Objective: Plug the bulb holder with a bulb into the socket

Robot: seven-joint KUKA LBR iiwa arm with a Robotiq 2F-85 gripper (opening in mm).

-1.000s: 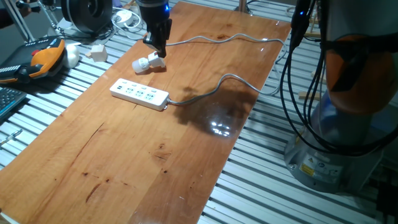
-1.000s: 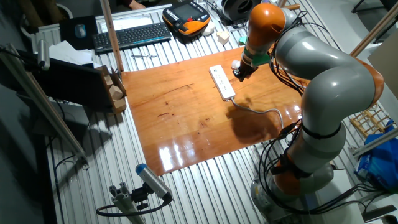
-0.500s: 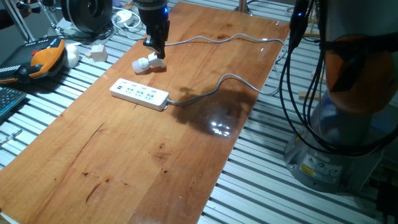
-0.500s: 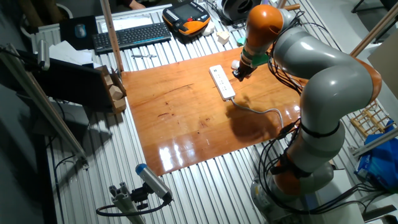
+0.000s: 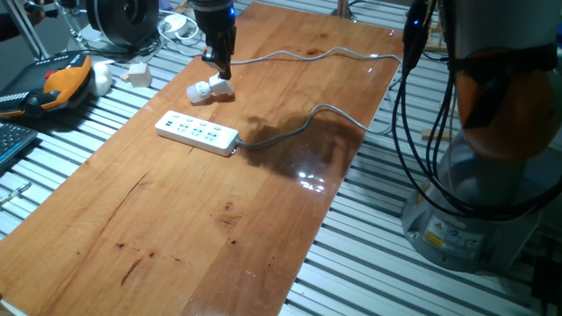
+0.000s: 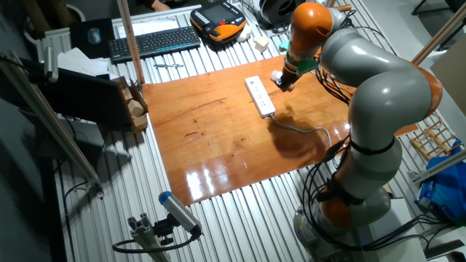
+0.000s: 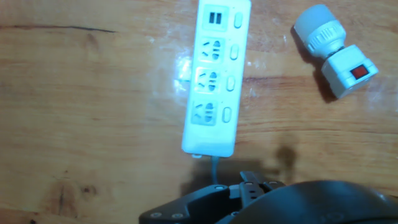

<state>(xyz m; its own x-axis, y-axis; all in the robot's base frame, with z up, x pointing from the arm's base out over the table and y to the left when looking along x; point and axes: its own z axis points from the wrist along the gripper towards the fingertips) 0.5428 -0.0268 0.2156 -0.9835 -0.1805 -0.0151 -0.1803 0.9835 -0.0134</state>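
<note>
The bulb holder with a bulb (image 5: pixel 211 88) lies on its side on the wooden table, free of the gripper. It also shows in the hand view (image 7: pixel 336 53), with a red mark on its square end. The socket (image 5: pixel 198 132) is a long white power strip with a grey cable, lying just in front of the holder; it also shows in the other fixed view (image 6: pixel 260 96) and in the hand view (image 7: pixel 214 81). My gripper (image 5: pixel 219 68) hangs high above the table, not right over the holder. Its fingers read as one narrow dark shape; they are shut.
The strip's grey cable (image 5: pixel 299 123) runs right across the table (image 5: pixel 176 228). A second cable (image 5: pixel 307 54) lies at the back. A small white cube block (image 5: pixel 138 75), an orange pendant (image 5: pixel 61 79) and a keyboard (image 6: pixel 153 42) sit off the table's left side.
My gripper has shifted slightly sideways and down above the table. The holder and the strip have not moved.
</note>
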